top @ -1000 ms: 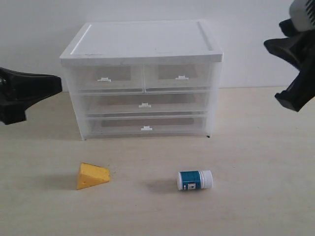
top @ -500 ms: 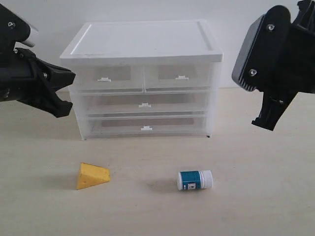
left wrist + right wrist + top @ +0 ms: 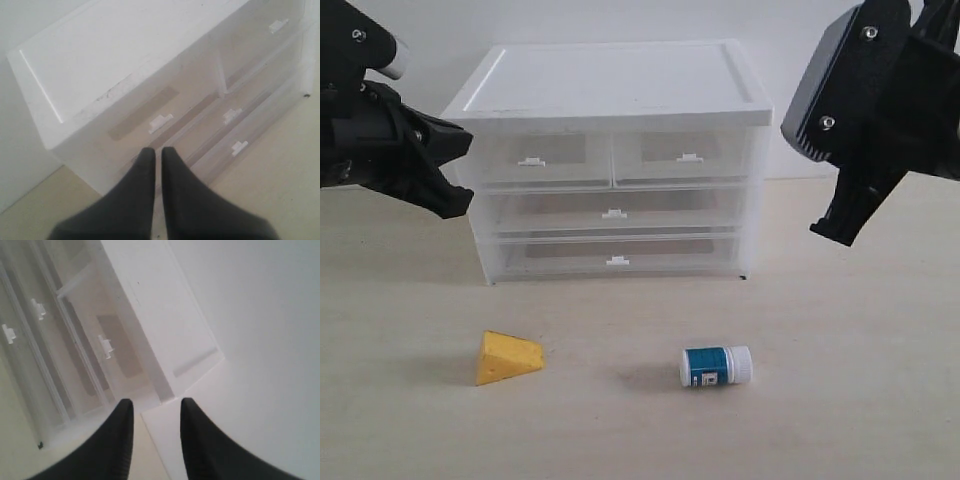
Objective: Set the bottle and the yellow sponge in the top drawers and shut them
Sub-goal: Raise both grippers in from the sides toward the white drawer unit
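Note:
The bottle lies on its side on the table, in front of the cabinet's right half. The yellow sponge rests in front of the left half. Both top drawers, left and right, are pushed in. My left gripper hovers at the cabinet's left side, level with the top drawers. It is shut and empty, with the left top drawer's handle just ahead. My right gripper hangs right of the cabinet, open with nothing between its fingers. It is near the right top drawer.
The white cabinet stands at the back middle of the pale table, against a white wall. Below the top drawers are two full-width drawers, both shut.
Both arms have swung in from the view's edges toward the cabinet. The left gripper now sits by its left side, and the right gripper has come down nearer its right side. The sponge and bottle are unmoved.

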Robot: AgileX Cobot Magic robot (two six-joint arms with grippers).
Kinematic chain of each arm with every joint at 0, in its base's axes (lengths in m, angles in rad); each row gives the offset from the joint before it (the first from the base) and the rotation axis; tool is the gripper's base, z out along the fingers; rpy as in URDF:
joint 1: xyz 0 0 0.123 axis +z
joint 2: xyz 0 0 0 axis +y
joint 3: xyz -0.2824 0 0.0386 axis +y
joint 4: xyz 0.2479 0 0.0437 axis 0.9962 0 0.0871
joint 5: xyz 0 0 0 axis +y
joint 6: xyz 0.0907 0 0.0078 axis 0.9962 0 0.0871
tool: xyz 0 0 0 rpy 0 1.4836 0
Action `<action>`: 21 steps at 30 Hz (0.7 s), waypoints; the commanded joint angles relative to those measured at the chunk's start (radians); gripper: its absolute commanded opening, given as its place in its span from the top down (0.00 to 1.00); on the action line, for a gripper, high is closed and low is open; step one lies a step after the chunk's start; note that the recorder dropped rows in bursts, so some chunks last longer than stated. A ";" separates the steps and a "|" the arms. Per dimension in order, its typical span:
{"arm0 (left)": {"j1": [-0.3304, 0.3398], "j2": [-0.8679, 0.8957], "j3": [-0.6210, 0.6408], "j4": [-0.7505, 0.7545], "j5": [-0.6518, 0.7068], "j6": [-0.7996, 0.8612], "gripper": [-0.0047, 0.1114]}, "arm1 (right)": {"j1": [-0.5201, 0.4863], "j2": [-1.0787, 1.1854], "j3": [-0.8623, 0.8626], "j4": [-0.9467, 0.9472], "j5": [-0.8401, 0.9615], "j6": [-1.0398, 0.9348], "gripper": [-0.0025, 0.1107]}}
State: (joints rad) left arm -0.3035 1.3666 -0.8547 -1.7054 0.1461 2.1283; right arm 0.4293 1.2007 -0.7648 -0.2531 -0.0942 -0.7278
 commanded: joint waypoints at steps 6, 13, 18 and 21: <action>-0.008 0.003 -0.004 -0.014 0.012 -0.002 0.93 | -0.002 -0.002 -0.005 0.012 -0.050 0.056 0.73; -0.008 0.003 -0.004 -0.014 0.012 -0.002 0.93 | -0.002 -0.004 -0.005 0.012 -0.054 0.099 0.73; -0.008 0.003 -0.004 -0.014 0.012 -0.002 0.93 | -0.002 -0.004 -0.005 0.190 -0.085 -0.086 0.73; -0.008 0.003 -0.004 -0.014 0.012 -0.004 0.93 | -0.002 -0.004 -0.005 0.682 -0.101 -0.675 0.73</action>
State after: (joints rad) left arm -0.3035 1.3666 -0.8547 -1.7081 0.1498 2.1283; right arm 0.4293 1.2028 -0.7648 0.1646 -0.1798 -1.0745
